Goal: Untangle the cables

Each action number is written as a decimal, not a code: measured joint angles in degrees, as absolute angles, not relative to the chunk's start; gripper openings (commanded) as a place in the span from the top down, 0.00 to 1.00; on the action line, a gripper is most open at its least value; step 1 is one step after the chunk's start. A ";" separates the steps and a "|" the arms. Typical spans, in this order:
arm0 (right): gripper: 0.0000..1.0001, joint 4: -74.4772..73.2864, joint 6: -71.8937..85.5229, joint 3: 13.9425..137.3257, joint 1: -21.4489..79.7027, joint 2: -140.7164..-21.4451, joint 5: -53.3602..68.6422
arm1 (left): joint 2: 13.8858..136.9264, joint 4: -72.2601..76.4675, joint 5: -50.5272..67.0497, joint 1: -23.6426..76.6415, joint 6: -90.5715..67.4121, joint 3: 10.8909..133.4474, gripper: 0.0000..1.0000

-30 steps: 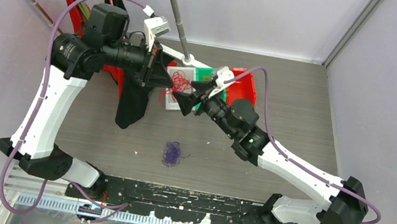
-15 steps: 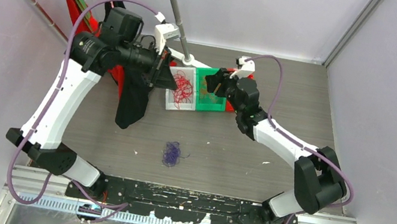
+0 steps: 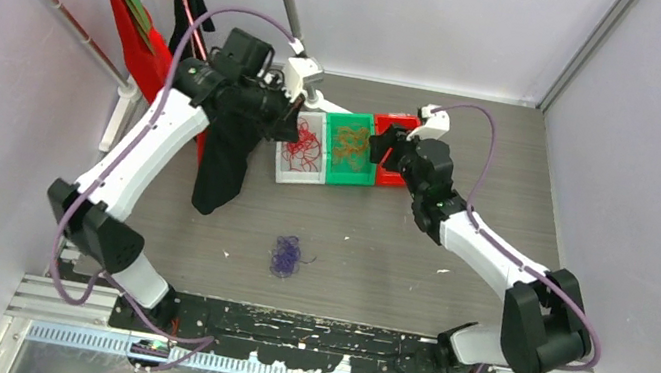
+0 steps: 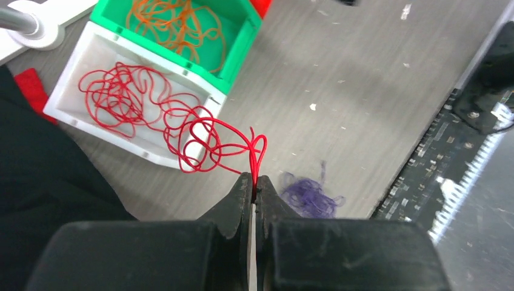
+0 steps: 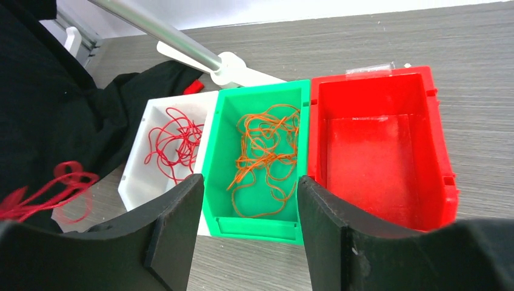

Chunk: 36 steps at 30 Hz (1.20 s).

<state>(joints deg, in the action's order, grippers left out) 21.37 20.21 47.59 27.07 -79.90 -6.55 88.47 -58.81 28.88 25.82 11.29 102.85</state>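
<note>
While pinching a loop of the red cable (image 4: 130, 100) tight in the left gripper (image 4: 253, 180), just outside the white bin (image 4: 97, 134), risks hauling out the whole clump, seemingly knotted inside, if pulled hard. Holds nothing in the right gripper (image 5: 248, 188), spread above the orange cable (image 5: 263, 151) in the green bin (image 5: 254, 227).

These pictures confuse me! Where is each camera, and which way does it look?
Top: high behind the robot, looking down on the table; left arm and right arm show whole.
Left wrist: on the left arm, looking down; the left gripper shows, shut on the red cable.
Right wrist: on the right arm, looking down at the green bin; the open right gripper shows.
Both wrist views share the green bin and white bin.
</note>
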 measured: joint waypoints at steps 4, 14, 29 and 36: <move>0.37 20.82 19.07 46.35 26.94 -76.38 -7.33 | 94.87 -54.52 25.41 25.82 15.64 101.62 1.00; 0.33 17.85 18.17 44.56 26.87 -71.22 -7.57 | 108.20 -45.67 16.64 25.82 24.25 101.75 0.32; 0.35 7.27 22.48 42.13 39.66 -67.26 3.31 | 99.83 -61.58 24.36 25.82 29.08 98.63 0.18; 0.40 3.40 25.87 38.11 47.48 -68.29 2.72 | 92.09 -63.99 30.39 27.57 28.97 81.95 0.54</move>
